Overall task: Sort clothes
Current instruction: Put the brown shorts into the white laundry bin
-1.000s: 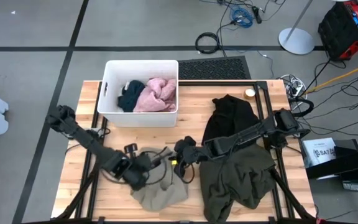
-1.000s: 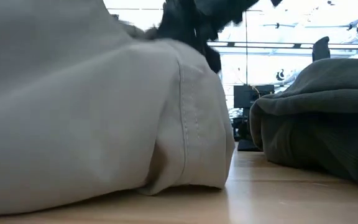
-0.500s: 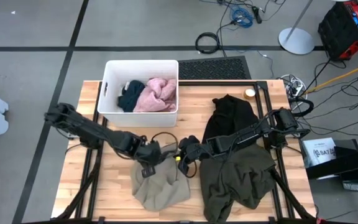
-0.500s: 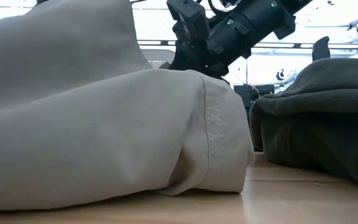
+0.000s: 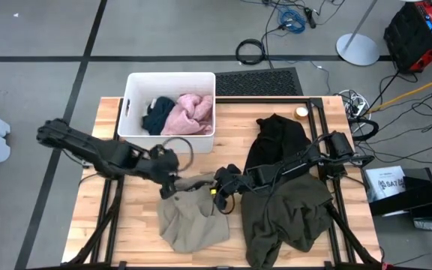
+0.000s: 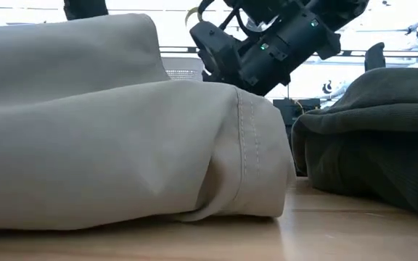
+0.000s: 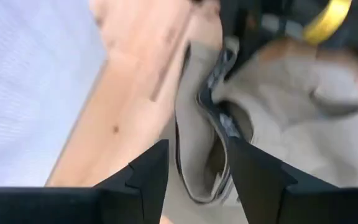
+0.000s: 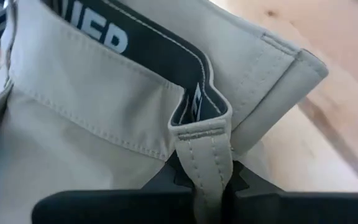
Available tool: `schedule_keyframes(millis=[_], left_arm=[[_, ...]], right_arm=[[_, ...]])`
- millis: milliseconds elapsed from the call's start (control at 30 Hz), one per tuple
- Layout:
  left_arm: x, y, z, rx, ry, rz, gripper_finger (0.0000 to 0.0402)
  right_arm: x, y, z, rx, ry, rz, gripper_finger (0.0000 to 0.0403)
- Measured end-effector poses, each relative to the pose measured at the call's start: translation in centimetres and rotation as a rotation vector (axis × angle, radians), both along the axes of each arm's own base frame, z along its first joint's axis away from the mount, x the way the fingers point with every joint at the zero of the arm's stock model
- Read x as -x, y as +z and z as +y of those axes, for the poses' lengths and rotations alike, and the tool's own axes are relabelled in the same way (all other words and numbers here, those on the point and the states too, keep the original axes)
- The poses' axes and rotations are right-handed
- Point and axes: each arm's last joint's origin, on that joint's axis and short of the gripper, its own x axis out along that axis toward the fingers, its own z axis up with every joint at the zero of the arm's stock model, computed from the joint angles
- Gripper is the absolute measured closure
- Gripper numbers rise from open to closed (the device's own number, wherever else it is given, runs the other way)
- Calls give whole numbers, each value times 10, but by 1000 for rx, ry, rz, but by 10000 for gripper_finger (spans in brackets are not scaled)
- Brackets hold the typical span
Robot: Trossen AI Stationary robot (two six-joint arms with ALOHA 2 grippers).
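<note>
tan khaki soft cloth garment (image 5: pixel 193 221) lying crumpled on the wooden slat table (image 5: pixel 137 217), near the front middle. right gripper (image 5: pixel 217 191) at its upper edge, fingers pressed together, pinching a fold of the tan waistband (image 8: pixel 201 149). left gripper (image 5: pixel 169 180) just above the garment's other top corner, fingers (image 7: pixel 148 171) spread apart, nothing between them, tan cloth just under them. dark olive green thick garment (image 5: pixel 287 214) piled right beside the tan one, on the right half of the table. black garment (image 5: pixel 276 139) behind it, touching it. white rectangular plastic bin (image 5: pixel 133 135) at the table's back left, holding a navy blue garment (image 5: pixel 156 116) and a pale pink fluffy garment (image 5: pixel 188 114) side by side.
</note>
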Motion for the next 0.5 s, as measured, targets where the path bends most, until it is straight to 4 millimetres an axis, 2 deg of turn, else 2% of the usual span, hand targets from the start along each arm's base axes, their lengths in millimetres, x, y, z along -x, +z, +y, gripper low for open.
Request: schedule_keyframes(millis=[133,300,400,500], left_arm=[[20,21,1,41,19,-136,229],[38,43,-10,101,-45,-306,228],[47,51,-17,85,-68,-386,228],[51,53,-23,49,-68,-416,228]], right_arm=[[-4,5,0,105,60,-46,396],[-8,12,2,200,136,-67,391],[-9,12,1,230,156,-62,371],[-8,11,-2,264,179,-39,331]])
